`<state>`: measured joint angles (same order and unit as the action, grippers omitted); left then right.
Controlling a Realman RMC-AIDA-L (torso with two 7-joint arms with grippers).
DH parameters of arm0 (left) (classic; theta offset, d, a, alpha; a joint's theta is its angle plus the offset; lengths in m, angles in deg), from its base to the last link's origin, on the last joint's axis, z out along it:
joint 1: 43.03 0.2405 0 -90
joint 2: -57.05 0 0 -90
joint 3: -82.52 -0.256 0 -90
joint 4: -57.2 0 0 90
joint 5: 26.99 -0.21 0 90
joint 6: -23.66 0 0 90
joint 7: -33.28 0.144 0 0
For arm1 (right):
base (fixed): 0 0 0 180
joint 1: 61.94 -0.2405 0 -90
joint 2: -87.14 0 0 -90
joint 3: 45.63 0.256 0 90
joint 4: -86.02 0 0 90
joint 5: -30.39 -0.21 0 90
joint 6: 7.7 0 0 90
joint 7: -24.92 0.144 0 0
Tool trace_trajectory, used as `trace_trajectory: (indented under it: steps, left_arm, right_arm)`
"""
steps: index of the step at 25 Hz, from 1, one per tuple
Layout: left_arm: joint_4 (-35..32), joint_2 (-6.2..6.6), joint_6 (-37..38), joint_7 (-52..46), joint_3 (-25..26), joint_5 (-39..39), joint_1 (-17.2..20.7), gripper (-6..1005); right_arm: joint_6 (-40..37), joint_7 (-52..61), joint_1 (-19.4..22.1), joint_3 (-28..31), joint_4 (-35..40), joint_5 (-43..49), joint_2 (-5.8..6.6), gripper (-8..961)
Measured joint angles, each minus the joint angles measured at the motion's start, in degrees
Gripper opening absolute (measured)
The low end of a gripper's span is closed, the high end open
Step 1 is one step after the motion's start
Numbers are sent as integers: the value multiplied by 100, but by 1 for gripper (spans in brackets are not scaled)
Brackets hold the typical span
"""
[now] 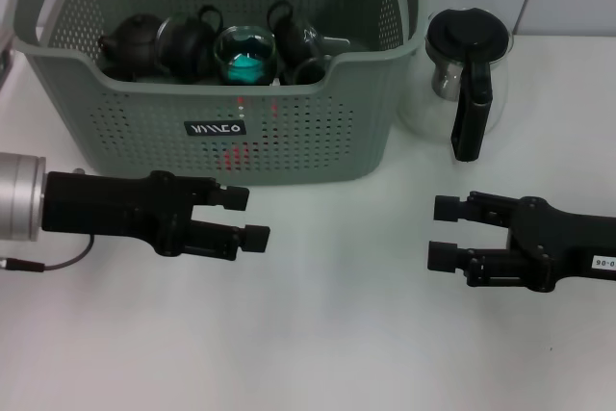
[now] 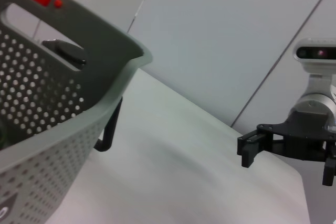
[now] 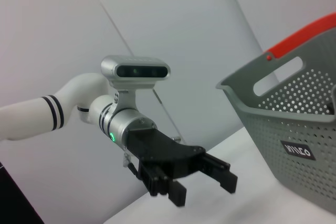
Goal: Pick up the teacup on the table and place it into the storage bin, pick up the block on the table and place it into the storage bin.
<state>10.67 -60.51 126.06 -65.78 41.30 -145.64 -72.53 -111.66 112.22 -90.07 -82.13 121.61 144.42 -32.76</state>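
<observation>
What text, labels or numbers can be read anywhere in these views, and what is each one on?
Black label on the storage bin: white stylised lettering, roughly "INCO", not surely readable.
White sticker on the right gripper: digits, roughly "90-0", too small to be sure.
Left gripper and glass coffee pot: none.

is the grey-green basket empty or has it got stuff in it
Not empty. The large grey-green perforated plastic basket holds several dark teapots and a glass cup with teal contents, seen over its rim in the head view.
</observation>
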Motion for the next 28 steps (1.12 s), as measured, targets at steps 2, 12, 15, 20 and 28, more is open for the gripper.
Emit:
trace_trajectory:
  steps: [2,12,15,20,28]
  left_arm:
    - [34,-31,-3,130,-8,9,-5,836]
    - [828,-66,-278,1004,444,132,-128,831]
    - [921,-56,-396,1036,421,97,-200,830]
    - [966,3,-463,914,289,-169,-296,830]
    - [925,68,-572,696,307,-467,-300,830]
  right_arm:
    - [18,-28,-41,-20,-37,0,-2,936]
    - [286,-539,-122,-18,-235,83,22,931]
    - [412,-631,-125,-41,-238,91,13,931]
    - [702,-633,-130,-55,-325,108,16,930]
    - [1104,-629,-139,-55,-380,109,8,930]
